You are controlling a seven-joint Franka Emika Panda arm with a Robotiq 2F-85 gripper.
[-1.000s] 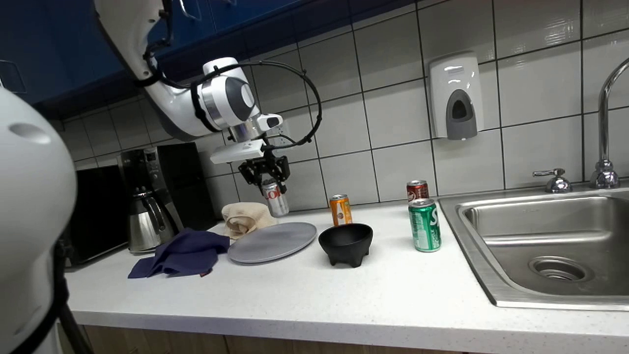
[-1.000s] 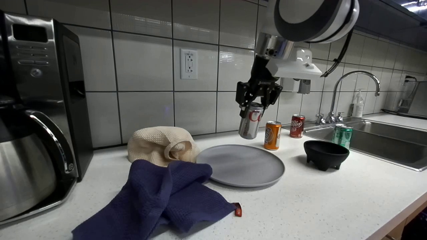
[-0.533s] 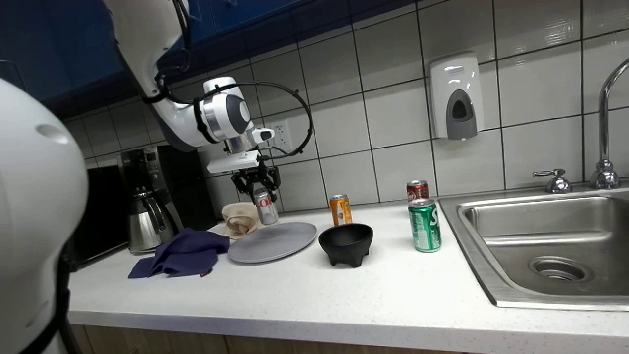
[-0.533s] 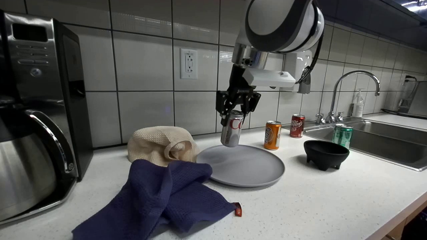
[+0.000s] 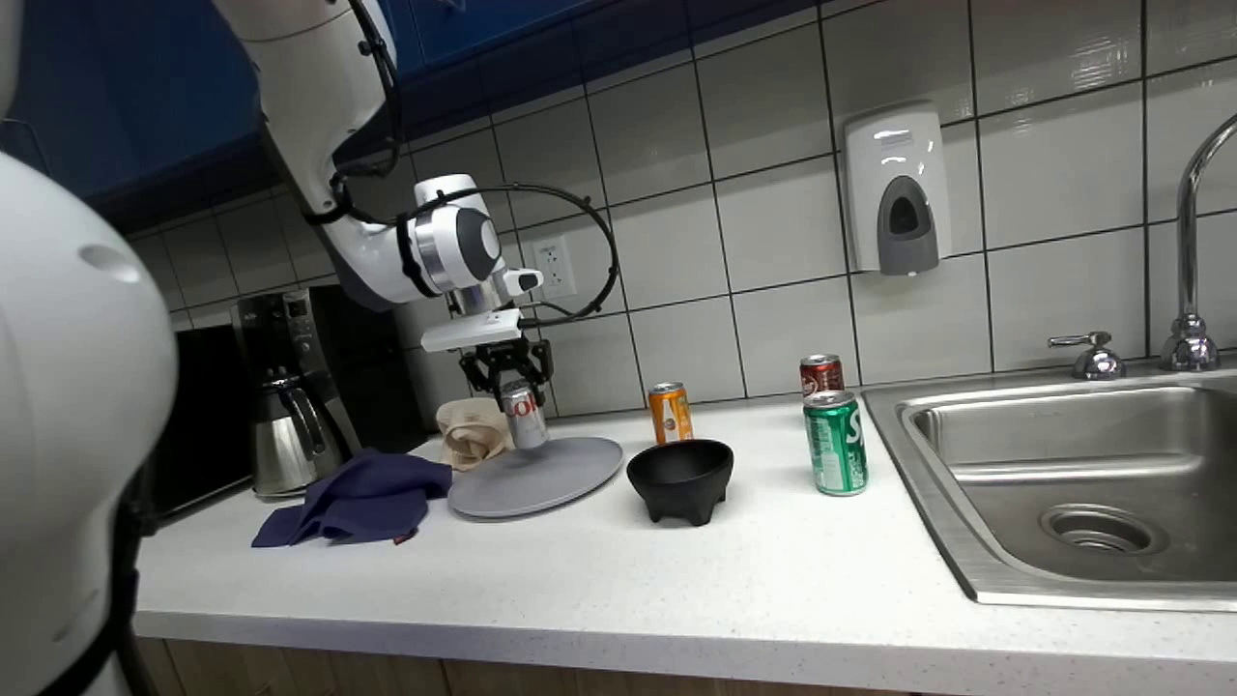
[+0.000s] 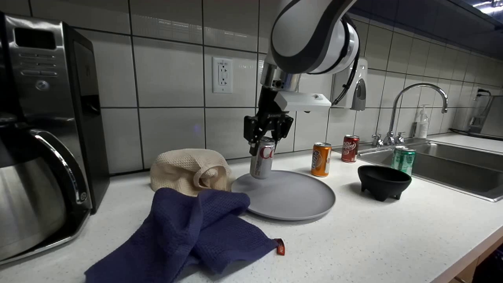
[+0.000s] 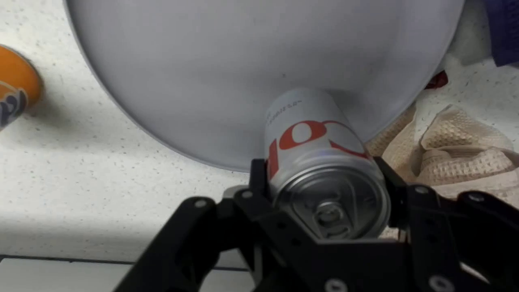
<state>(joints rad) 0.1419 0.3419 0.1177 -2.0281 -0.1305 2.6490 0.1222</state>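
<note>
My gripper (image 6: 265, 147) is shut on a silver soda can (image 6: 261, 163) with red lettering, gripped near its top. In the wrist view the black fingers (image 7: 258, 172) press on both sides of the can (image 7: 300, 136), its lid and pull tab facing the camera. The can leans slightly, its bottom over the back part of a flat grey plate (image 6: 294, 198). Whether the bottom touches the plate (image 5: 570, 474) I cannot tell. A cream cloth (image 6: 184, 169) lies close beside the can, with a dark blue cloth (image 6: 188, 232) in front of it.
An orange can (image 6: 321, 159), a dark red can (image 6: 349, 148) and a green can (image 5: 836, 445) stand on the counter. A black footed bowl (image 5: 680, 478) is beside the plate. A coffee maker (image 6: 51, 118) and a sink (image 5: 1063, 483) flank the area; the tiled wall rises behind.
The gripper has come down with the silver can, moving toward the cream cloth and away from the orange can. The can is now low over the plate. Other objects have not moved.
</note>
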